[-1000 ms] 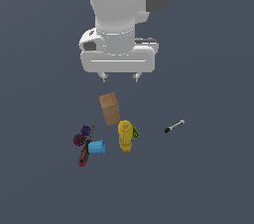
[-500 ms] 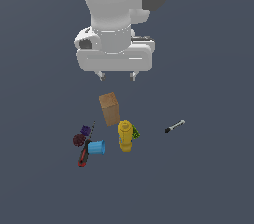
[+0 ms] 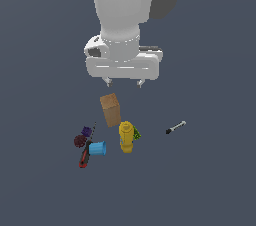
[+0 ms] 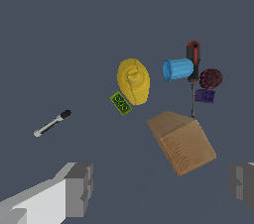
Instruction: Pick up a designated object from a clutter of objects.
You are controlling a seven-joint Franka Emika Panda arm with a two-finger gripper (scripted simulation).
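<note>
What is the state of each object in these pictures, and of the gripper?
Gripper: open, empty, above the clutter.
Small black-tipped silver stick tool: lying flat, apart from the others, untouched.
Tan wooden box: resting on the floor, below the gripper.
Yellow bottle: standing upright.
Small green block: beside the bottle.
Blue cup: on its side.
Red-and-black screwdriver: lying flat.
Purple cube: resting.
Dark red ball: resting.

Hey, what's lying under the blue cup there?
The red-and-black screwdriver lies beside the blue cup, which rests on its side. Whether anything sits under the cup is hidden.
</note>
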